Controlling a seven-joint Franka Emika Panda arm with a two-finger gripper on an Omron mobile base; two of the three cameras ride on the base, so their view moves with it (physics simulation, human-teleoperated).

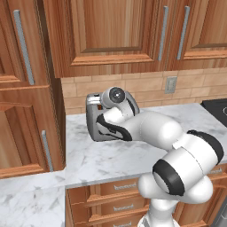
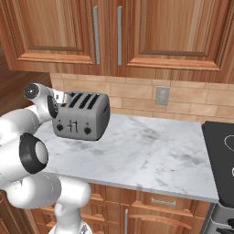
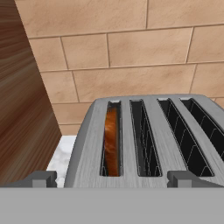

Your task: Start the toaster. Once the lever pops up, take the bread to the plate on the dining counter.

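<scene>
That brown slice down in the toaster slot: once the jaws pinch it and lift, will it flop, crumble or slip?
The bread stands straight on edge in the leftmost slot of the toaster, so it is probably stiff. It looks thin and small, likely light. Its browned face suggests a dry crust that may crumble under a hard pinch.

From my seat the toaster point(image 2: 81, 119) looks like brushed grey metal, a fine grain running along its top, with matt black knobs point(image 2: 87, 130) on the front. The bread point(image 3: 112, 142) in its slot has a rough, browned surface. I see a smooth veined marble worktop point(image 2: 151, 151), glossy reddish wood cabinets point(image 2: 137, 32) with satin metal handles point(image 2: 96, 34), and matt tan wall tiles point(image 3: 131, 48)
</scene>
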